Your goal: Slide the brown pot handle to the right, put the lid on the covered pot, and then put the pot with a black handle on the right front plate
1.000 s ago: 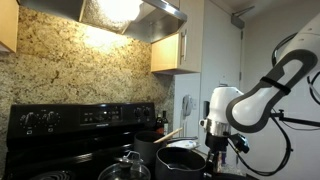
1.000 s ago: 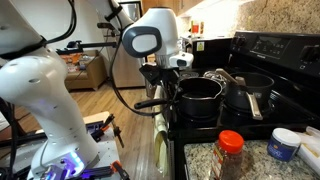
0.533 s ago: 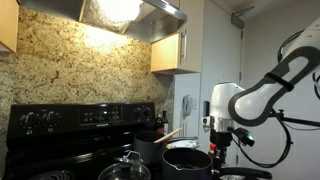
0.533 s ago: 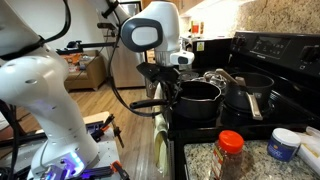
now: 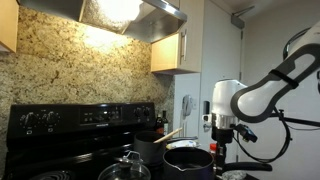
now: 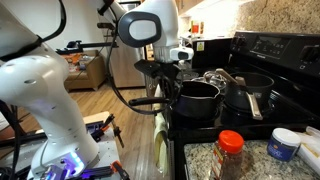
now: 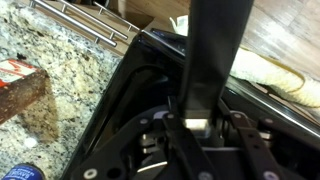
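Pot with a black handle [image 6: 200, 100] held at the front of the stove [image 6: 265, 45].
Its handle is gripped between the closed fingers of the hand [image 7: 198, 128], as seen in the wrist view.

A lit range hood [image 5: 130, 12] hangs over speckled granite backsplash [image 5: 70, 65] beside wooden cabinets [image 5: 168, 52].

Quick count: pots x3, wide black pot [image 5: 187, 160] plus tall pot [image 5: 148, 148] plus lidded pot. Glass lid [image 5: 125, 168] x1, red-cap jar [image 6: 231, 155] x1, white-cap tub [image 6: 283, 146] x1, stove [image 5: 80, 115] x1.

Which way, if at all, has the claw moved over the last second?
Yes. The claw, shut on the black pot handle, has shifted slightly right in an exterior view, away from the wooden wall cabinet.
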Controlling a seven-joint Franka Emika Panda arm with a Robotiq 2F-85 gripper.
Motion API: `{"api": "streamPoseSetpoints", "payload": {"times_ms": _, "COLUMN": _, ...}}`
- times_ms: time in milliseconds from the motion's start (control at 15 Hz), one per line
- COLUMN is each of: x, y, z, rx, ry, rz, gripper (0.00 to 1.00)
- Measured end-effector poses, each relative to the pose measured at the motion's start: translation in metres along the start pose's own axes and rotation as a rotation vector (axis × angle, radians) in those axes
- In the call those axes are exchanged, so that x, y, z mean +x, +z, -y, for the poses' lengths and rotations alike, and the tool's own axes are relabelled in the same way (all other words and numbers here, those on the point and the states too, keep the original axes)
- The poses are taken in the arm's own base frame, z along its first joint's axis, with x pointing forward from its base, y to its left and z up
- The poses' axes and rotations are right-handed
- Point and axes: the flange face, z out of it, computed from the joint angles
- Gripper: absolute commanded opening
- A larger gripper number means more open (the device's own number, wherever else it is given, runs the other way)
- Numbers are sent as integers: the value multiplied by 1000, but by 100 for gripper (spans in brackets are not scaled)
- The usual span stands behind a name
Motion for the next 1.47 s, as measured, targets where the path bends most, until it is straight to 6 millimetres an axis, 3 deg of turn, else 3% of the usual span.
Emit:
{"api": "streamPoseSetpoints", "payload": {"times_ms": 467, "x": 0, "y": 9, "z": 2, "rx": 6, "ry": -139, "rz": 22, "gripper": 15}}
{"api": "streamPoseSetpoints", "payload": {"times_ms": 1133, "x": 2, "y": 6, "z": -1, "rx": -33, "ry": -197, "rz": 19, "gripper": 15}}
{"api": "streamPoseSetpoints", "payload": {"times_ms": 1200, "x": 3, "y": 4, "z": -3, "rx": -35, "ry": -195, "rz": 14, "gripper": 61}}
{"api": "streamPoseSetpoints", "payload": {"times_ms": 1267, "x": 5, "y": 1, "z": -5, "rx": -37, "ry": -193, "rz": 8, "gripper": 62}}
{"api": "streamPoseSetpoints", "payload": {"times_ms": 1467, "x": 14, "y": -11, "z": -10, "rx": -47, "ry": -186, "rz": -16, "gripper": 81}}
